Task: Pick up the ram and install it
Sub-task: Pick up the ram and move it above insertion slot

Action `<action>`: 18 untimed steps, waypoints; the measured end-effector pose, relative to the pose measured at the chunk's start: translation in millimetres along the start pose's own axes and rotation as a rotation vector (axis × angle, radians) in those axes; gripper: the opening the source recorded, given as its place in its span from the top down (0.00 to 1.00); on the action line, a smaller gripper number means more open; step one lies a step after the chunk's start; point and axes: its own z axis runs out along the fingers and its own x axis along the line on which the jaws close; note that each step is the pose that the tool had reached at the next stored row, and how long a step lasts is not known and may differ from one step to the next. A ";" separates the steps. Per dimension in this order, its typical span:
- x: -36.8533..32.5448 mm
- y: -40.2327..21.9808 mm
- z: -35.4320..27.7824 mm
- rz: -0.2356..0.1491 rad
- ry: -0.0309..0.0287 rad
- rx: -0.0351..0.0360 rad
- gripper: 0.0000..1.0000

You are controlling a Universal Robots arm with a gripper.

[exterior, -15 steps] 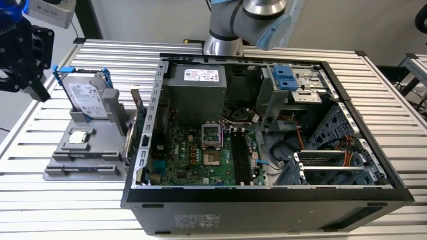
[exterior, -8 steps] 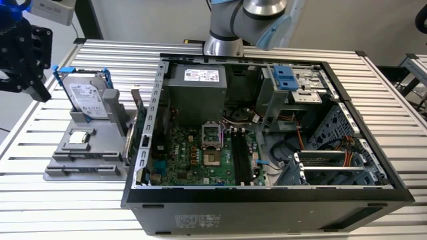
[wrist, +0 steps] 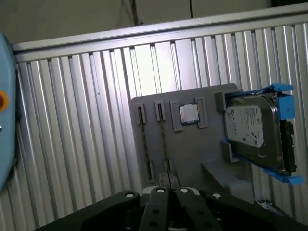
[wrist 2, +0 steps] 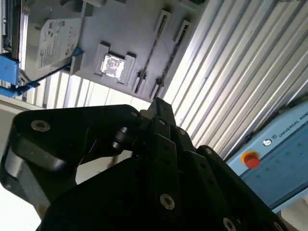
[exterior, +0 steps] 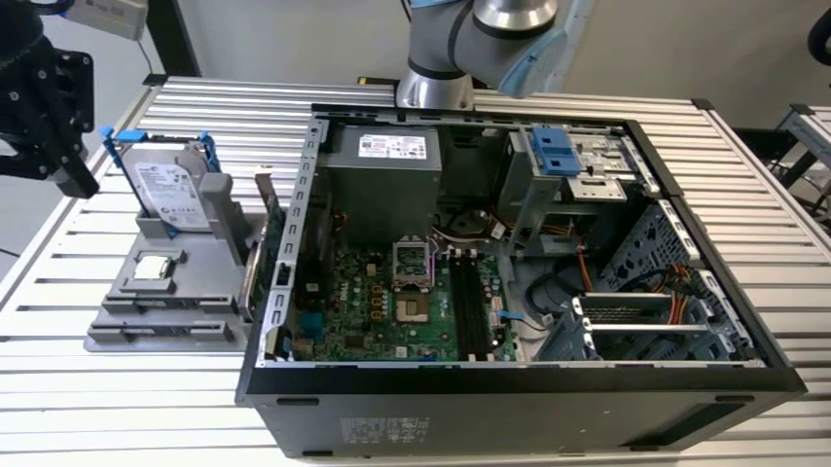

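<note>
Black gripper, fingers pressed together on nothing, hangs near the gray tray. In that tray the ram stands on edge in a narrow slot. The silver CPU chip sits between it and the blue-bracketed hard drive.
</note>
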 end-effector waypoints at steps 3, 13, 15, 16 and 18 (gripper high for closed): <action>0.0 -0.1 0.0 -0.053 0.0008 -0.0014 1.00; 0.0 -0.1 0.0 -0.231 0.0032 -0.0061 1.00; 0.0 -0.1 0.1 -0.250 0.0034 -0.0065 1.00; 0.0 0.0 0.0 -0.256 0.0035 -0.0067 1.00; 0.0 0.0 0.0 -0.259 0.0035 -0.0068 1.00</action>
